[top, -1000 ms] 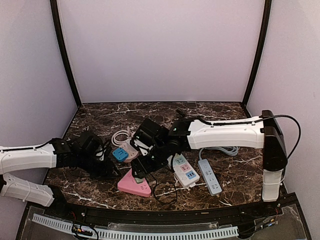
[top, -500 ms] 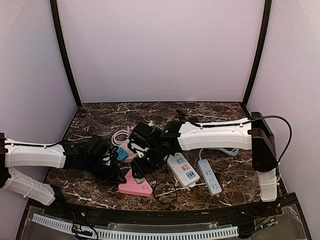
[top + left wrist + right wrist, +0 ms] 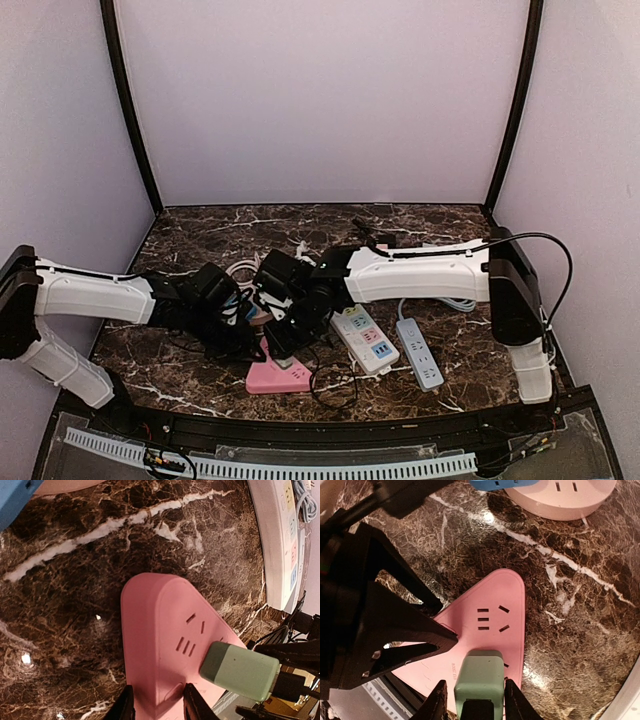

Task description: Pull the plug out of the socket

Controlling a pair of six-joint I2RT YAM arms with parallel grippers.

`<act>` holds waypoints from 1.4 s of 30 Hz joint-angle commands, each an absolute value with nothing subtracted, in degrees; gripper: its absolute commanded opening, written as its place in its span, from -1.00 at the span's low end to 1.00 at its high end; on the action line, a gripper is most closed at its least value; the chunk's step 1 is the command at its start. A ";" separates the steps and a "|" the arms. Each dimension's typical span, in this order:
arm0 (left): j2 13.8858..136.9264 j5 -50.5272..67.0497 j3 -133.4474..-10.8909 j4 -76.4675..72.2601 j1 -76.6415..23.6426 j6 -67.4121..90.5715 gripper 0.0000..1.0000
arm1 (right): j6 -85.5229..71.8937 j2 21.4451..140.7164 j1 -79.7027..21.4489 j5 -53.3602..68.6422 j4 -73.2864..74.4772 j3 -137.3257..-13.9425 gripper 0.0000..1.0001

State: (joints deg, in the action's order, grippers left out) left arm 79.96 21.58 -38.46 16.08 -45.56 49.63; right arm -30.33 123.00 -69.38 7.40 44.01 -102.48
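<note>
The left gripper (image 3: pixel 159 707) is clamping a corner of the pink socket (image 3: pixel 160 615) on the table (image 3: pixel 75 580) while the right gripper (image 3: pixel 476 702) is straddling the green plug (image 3: pixel 479 672) seated in it, whether squeezing yet I cannot tell, so the pull is needing a firm grip first

A: Room round the pink socket (image 3: pixel 275 376)?
B: Tight. L gripper (image 3: pixel 159 696) on one end, R gripper (image 3: pixel 476 690) astride the green plug (image 3: pixel 479 676); both arms crowd the far side.
A: Right of it?
B: White strip (image 3: pixel 365 340) just beside, black cable (image 3: pixel 318 390) looped btwn. Round socket (image 3: pixel 560 497) near too.
A: Free anywhere?
B: Bare marble at back of table (image 3: pixel 300 220).
</note>
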 commanded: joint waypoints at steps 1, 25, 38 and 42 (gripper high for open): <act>81.34 23.26 -40.50 15.39 -45.88 47.83 -0.35 | -29.88 123.88 -69.74 4.25 46.40 -105.56 -0.38; 87.00 28.28 -46.53 17.92 -45.53 44.43 -0.28 | -27.17 119.85 -68.42 4.95 47.63 -100.33 -0.11; 89.95 30.30 -48.27 20.31 -45.62 42.60 -0.22 | -28.46 120.65 -68.27 3.21 47.11 -100.77 -0.78; 90.54 28.63 -49.18 21.24 -45.42 42.58 -0.21 | -28.85 121.36 -67.89 1.71 46.28 -102.38 -0.86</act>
State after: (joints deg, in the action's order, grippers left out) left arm 90.19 29.04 -47.40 19.22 -45.50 43.68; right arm -27.81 121.60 -68.45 4.16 47.90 -99.61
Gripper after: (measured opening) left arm 0.393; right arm 0.250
